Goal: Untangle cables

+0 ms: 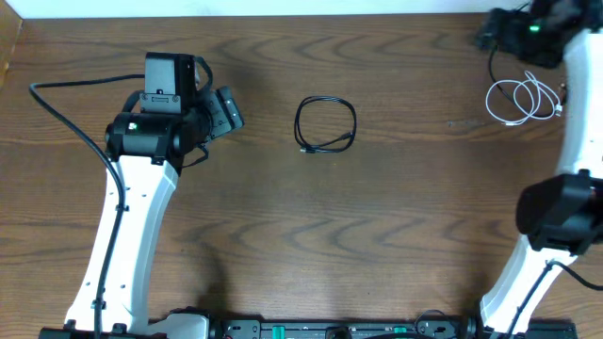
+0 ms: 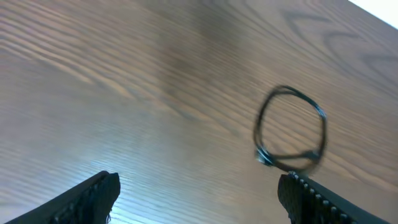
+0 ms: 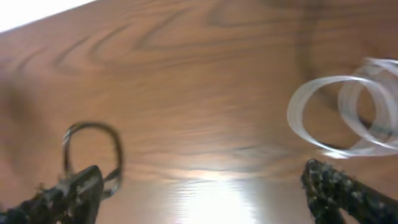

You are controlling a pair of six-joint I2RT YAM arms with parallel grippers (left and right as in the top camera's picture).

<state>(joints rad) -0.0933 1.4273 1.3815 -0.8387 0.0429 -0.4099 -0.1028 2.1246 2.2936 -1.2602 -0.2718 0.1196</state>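
A black coil and a white coil lie well apart on the worktop (image 1: 283, 235), but the white one lies across another black cord. The black cable (image 1: 330, 144) sits near the middle, somewhat toward the far edge. The white cable (image 1: 524, 97) sits close to the far right corner, just beside the right arm (image 1: 577, 141).

The left hand (image 1: 224, 109) hovers to the left of the black cable with its fingers spread wide and nothing between them. Its wrist camera shows the black cable (image 2: 258, 134) ahead and to the right of the left hand (image 2: 199, 190). The right hand (image 1: 497, 36) is at the far right corner, near the white coil. In its wrist camera the right hand (image 3: 205, 190) is also wide open and empty, with the white cable (image 3: 293, 115) to one side and the black cable (image 3: 93, 126) farther off.

With the white coil lying across another black cord, the separating step does not look done. What may also remain is loosening each coil. That would call for a hand to come down over one strand and close on it alone, without dragging the whole loop.

The right wrist view is blurred, and the white coil runs off its right edge. The end plugs are too small to read. Whether either coil hides a knot cannot be told. From overhead the right hand is dark and partly cut off by the frame's edge.
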